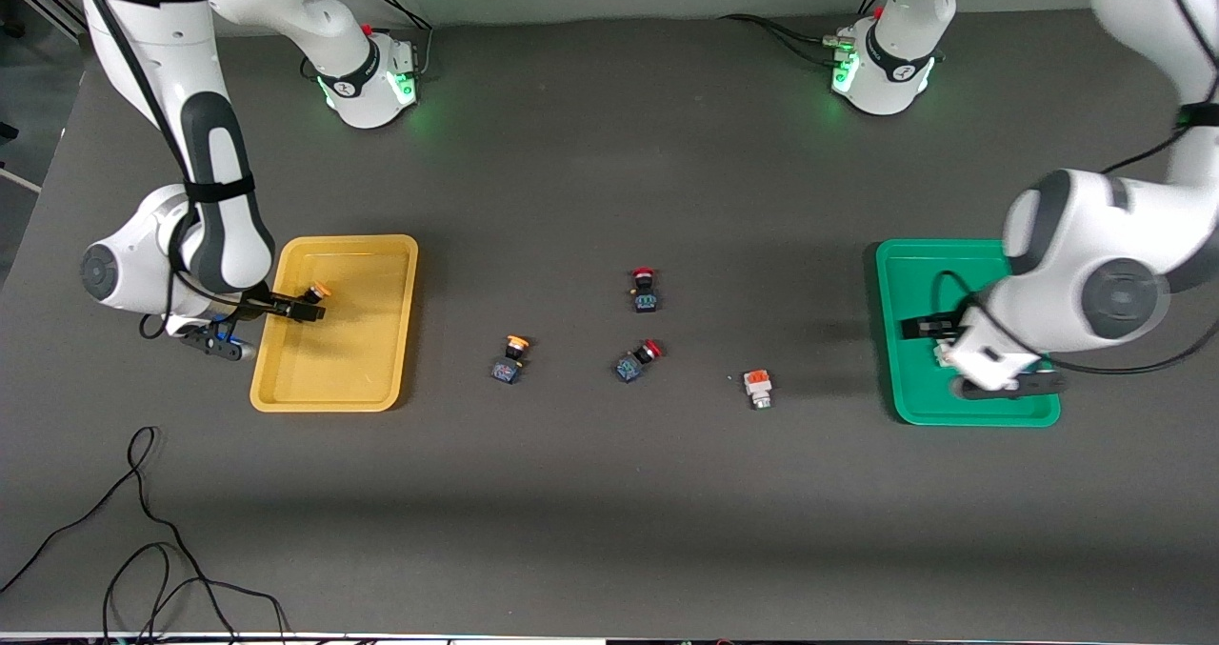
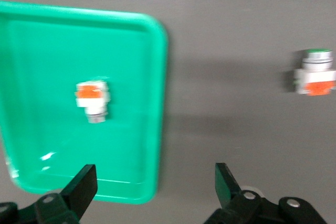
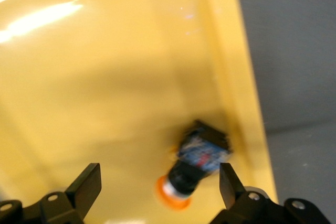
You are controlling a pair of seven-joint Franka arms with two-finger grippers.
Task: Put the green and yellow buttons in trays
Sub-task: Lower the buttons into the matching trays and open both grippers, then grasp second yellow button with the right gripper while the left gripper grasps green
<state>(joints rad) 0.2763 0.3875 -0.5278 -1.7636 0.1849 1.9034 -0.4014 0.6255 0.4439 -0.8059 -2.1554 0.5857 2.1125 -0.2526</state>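
Observation:
The yellow tray (image 1: 333,393) lies toward the right arm's end of the table and the green tray (image 1: 895,340) toward the left arm's end. My right gripper (image 1: 300,308) is open over the yellow tray. A black-bodied button with a yellow-orange cap (image 3: 197,163) lies on its side in that tray below the fingers, close to the rim; it also shows in the front view (image 1: 317,291). My left gripper (image 2: 155,176) is open and empty over the green tray's edge (image 2: 157,103). A white-grey button with an orange block (image 2: 92,98) lies in the green tray. A second white-grey button (image 1: 758,388) and a second yellow-capped button (image 1: 513,358) lie on the table between the trays.
Two black-bodied switches with red caps (image 1: 644,289) (image 1: 636,361) lie mid-table between the trays. A loose black cable (image 1: 143,531) curls on the table near the front camera at the right arm's end. The arm bases stand along the table's edge farthest from the camera.

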